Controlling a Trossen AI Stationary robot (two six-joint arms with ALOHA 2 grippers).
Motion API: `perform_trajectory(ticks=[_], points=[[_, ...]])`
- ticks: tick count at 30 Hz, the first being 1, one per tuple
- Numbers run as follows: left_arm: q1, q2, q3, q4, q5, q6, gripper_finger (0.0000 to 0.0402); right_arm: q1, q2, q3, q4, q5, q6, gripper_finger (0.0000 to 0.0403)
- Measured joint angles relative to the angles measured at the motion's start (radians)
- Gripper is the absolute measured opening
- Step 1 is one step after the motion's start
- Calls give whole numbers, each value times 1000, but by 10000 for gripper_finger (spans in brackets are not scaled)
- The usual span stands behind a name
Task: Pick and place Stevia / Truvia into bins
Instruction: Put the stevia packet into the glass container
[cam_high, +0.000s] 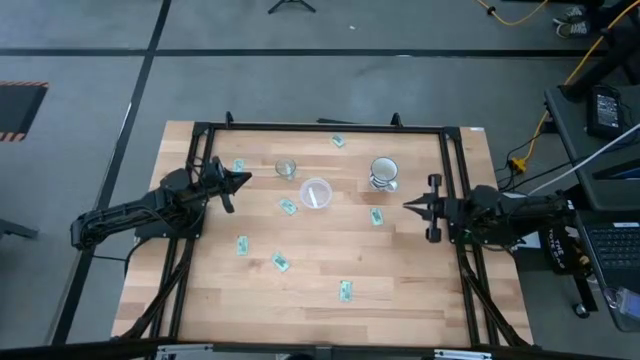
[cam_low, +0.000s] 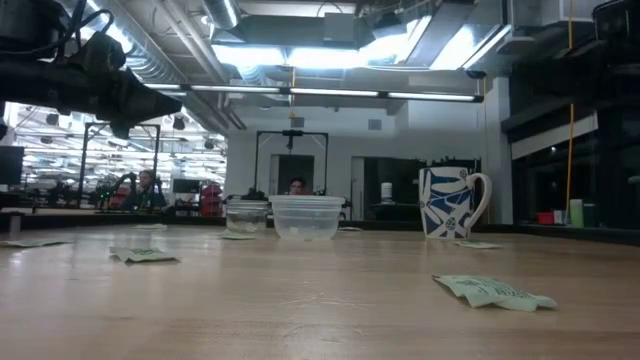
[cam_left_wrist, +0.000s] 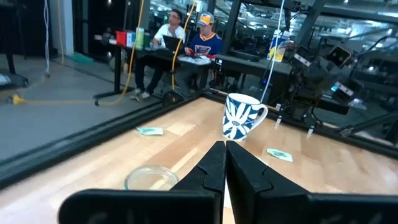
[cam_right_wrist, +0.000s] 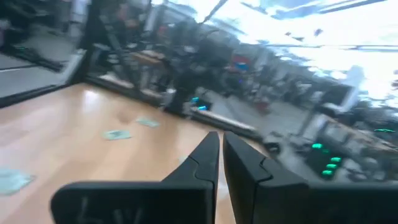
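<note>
Several pale green Stevia sachets lie flat on the wooden table: (cam_high: 239, 165), (cam_high: 338, 141), (cam_high: 288, 207), (cam_high: 377, 216), (cam_high: 242, 245), (cam_high: 281, 262), (cam_high: 346, 290). The small clear cup (cam_high: 286, 168) and the wider translucent cup (cam_high: 316, 193) stand upright near the table's middle, also seen in the low view as cup (cam_low: 247, 215) and cup (cam_low: 307, 216). My left gripper (cam_high: 240, 180) (cam_left_wrist: 225, 155) hovers shut above the table, left of the small cup. My right gripper (cam_high: 408, 206) (cam_right_wrist: 221, 146) hovers shut at the right, beside the sachet near the mug.
A blue-and-white mug (cam_high: 383, 173) (cam_low: 452, 202) stands right of the wide cup. A black frame (cam_high: 320, 127) runs along the table's far edge and sides. Bare wood lies toward the near edge. People sit at desks (cam_left_wrist: 186, 34) beyond the table.
</note>
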Motion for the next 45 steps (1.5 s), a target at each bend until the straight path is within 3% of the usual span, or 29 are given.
perform_trajectory(ticks=[4, 14, 21, 36, 45], points=[[0, 0, 0, 6, -12, 35, 6, 0, 0, 0, 21, 58, -1, 28], [0, 0, 0, 43, -119, 32, 6, 0, 0, 0, -20, 57, 183, 28], [0, 0, 0, 68, -137, 41, 6, 0, 15, 0, -64, 57, 282, 28], [0, 0, 0, 71, -183, 119, 6, 0, 75, 0, -63, 58, 220, 28], [0, 0, 0, 71, -183, 119, 6, 0, 75, 0, -16, 282, 131, 28]])
